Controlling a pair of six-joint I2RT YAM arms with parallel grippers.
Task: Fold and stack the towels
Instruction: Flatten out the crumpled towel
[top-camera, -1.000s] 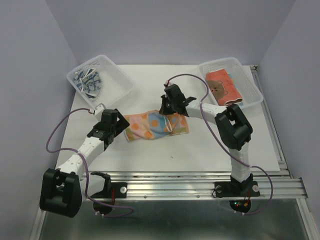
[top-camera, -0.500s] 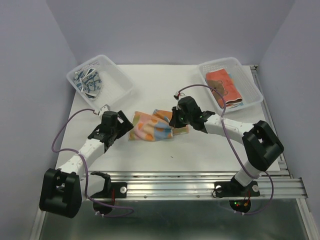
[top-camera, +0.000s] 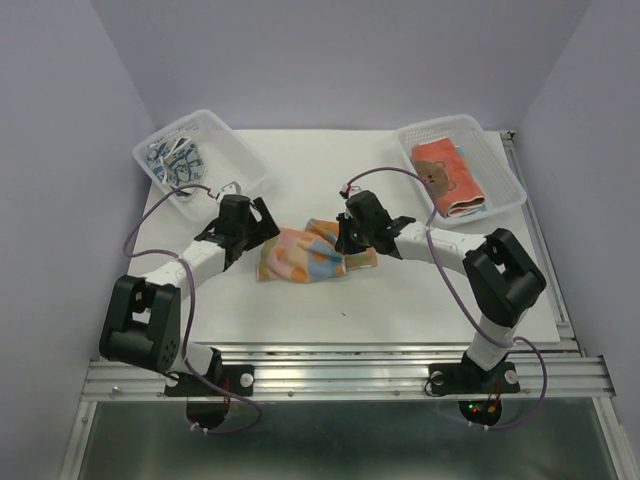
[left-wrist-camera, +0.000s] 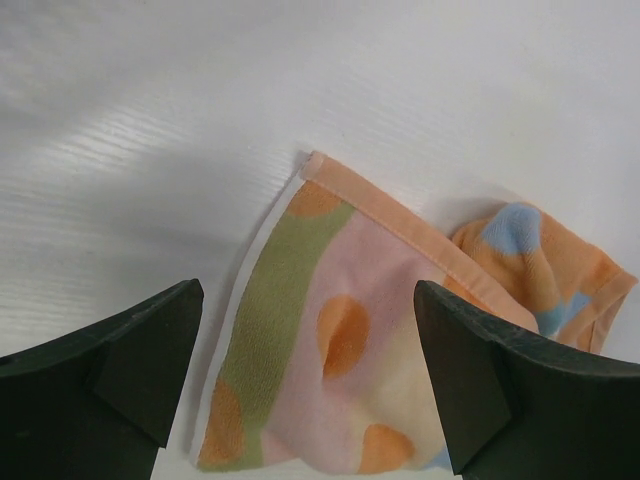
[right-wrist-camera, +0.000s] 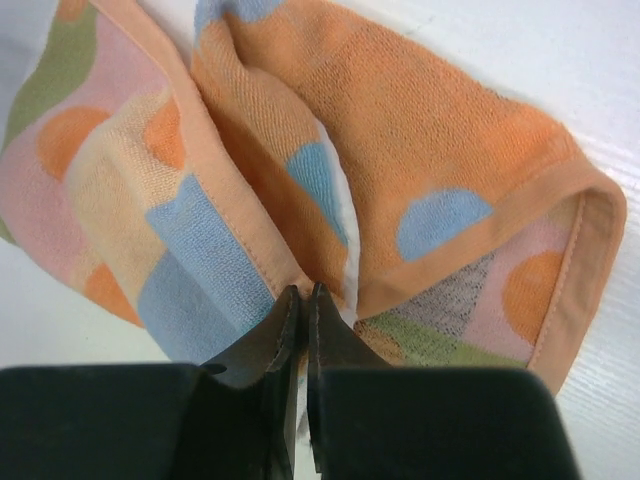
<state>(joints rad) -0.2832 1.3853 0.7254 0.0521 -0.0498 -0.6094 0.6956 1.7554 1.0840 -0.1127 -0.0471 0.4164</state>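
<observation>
Dotted towel (top-camera: 300, 258), peach, orange, blue and green, bunched at the middle of the overhead frame on the white table (top-camera: 400, 300). Folded unevenly, with a raised crease running through its centre.

Right gripper (right-wrist-camera: 303, 296) at the towel's right half, just right of frame centre. Jaws pressed together, pinching a fold of orange hem and a sliver of white backing.

Left gripper (top-camera: 264, 220) at the towel's left edge, left of frame centre. Jaws spread wide, one dark finger (left-wrist-camera: 120, 370) on each side of the cloth's near corner. Nothing between them but the towel lying below; cannot tell whether touching it.

Upper left: clear basket (top-camera: 238, 150) holding crumpled blue-and-white towels (top-camera: 175, 165). Upper right: second clear basket (top-camera: 505, 170) holding a folded red-orange towel (top-camera: 447, 175) with a bear print.
</observation>
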